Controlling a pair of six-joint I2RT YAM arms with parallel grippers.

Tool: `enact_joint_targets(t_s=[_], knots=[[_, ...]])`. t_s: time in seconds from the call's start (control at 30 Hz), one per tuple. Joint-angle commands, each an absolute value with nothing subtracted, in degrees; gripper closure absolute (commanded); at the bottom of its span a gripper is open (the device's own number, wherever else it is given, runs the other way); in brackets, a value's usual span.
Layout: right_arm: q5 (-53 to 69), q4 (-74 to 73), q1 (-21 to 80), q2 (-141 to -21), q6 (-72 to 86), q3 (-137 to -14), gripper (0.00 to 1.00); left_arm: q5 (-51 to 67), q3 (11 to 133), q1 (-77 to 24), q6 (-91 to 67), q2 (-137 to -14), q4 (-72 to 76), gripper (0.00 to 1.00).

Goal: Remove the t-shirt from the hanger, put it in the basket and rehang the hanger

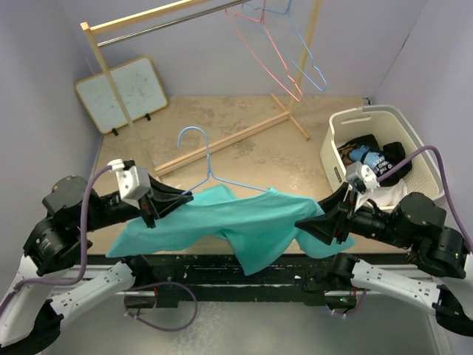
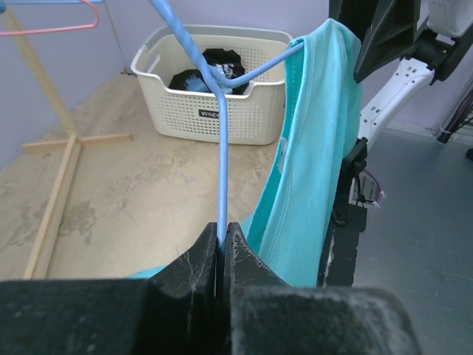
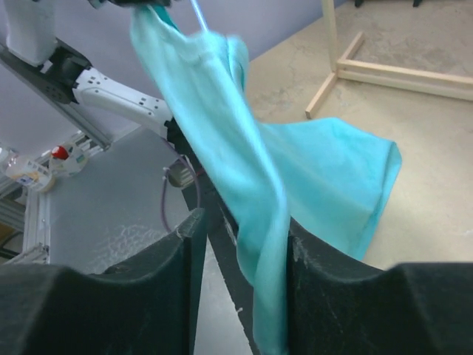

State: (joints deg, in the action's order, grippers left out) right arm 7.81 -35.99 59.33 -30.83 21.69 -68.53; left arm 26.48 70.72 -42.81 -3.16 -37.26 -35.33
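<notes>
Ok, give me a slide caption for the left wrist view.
Left gripper shut on the blue wire hanger, teal t-shirt hanging from its arm.

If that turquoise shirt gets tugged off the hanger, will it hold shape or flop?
Probably flop: the t-shirt sags and drapes in soft folds. It looks light, since the thin hanger carries it without visibly bending. It may slip easily, as the fabric hangs loose between the parted jaws of the right gripper.
</notes>
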Motion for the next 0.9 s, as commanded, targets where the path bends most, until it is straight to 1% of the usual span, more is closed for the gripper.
enact_joint_targets(t_s=[0.0, 0.03, 0.07, 0.13, 0.17, 0.27, 0.33, 0.47, 0.53, 0.6, 0.7, 0.87], knots=[[6.0, -39.4, 59.7, -29.5, 22.2, -68.7, 0.62, 21.5, 74.5, -42.3, -2.0, -35.8, -34.2, 1.0], [6.0, -39.7, 59.7, -29.3, 22.3, -68.7, 0.66, 21.1, 74.8, -42.3, -1.8, -35.5, -34.7, 1.0], [6.0, -39.8, 59.7, -29.0, 22.6, -68.5, 0.73, 20.8, 75.0, -42.3, -1.6, -35.3, -35.1, 1.0], [5.2, -39.7, 59.7, -28.8, 23.1, -68.4, 0.94, 20.2, 75.5, -42.3, -1.4, -34.9, -35.9, 1.0], [4.0, -40.3, 59.7, -28.7, 23.3, -68.5, 1.0, 19.8, 75.7, -42.3, -1.2, -34.8, -36.3, 1.0], [-4.3, -42.5, 59.7, -28.4, 25.6, -69.2, 1.0, 18.3, 76.5, -42.3, -0.7, -34.2, -37.9, 1.0], [-13.8, -45.2, 59.7, -27.7, 28.5, -70.0, 1.0, 17.2, 77.0, -42.3, -0.3, -33.4, -38.9, 1.0], [-39.1, -60.2, 59.7, -26.4, 41.6, -73.2, 1.0, 14.7, 78.5, -42.3, 0.0, -31.2, -40.6, 1.0], [-44.7, -66.0, 59.8, -24.6, 48.5, -74.6, 1.0, 13.5, 79.4, -42.3, 0.0, -30.1, -41.4, 1.0], [-45.8, -66.5, 59.9, -21.3, 50.8, -73.9, 1.0, 12.7, 80.0, -42.4, 0.0, -29.1, -41.8, 1.0], [-43.1, -65.1, 60.1, -17.1, 52.1, -71.0, 1.0, 11.9, 79.8, -42.3, -0.5, -28.3, -41.5, 1.0], [-35.2, -60.9, 60.1, -19.3, 50.7, -67.3, 1.0, 11.6, 77.6, -42.3, -1.5, -29.0, -38.8, 1.0]])
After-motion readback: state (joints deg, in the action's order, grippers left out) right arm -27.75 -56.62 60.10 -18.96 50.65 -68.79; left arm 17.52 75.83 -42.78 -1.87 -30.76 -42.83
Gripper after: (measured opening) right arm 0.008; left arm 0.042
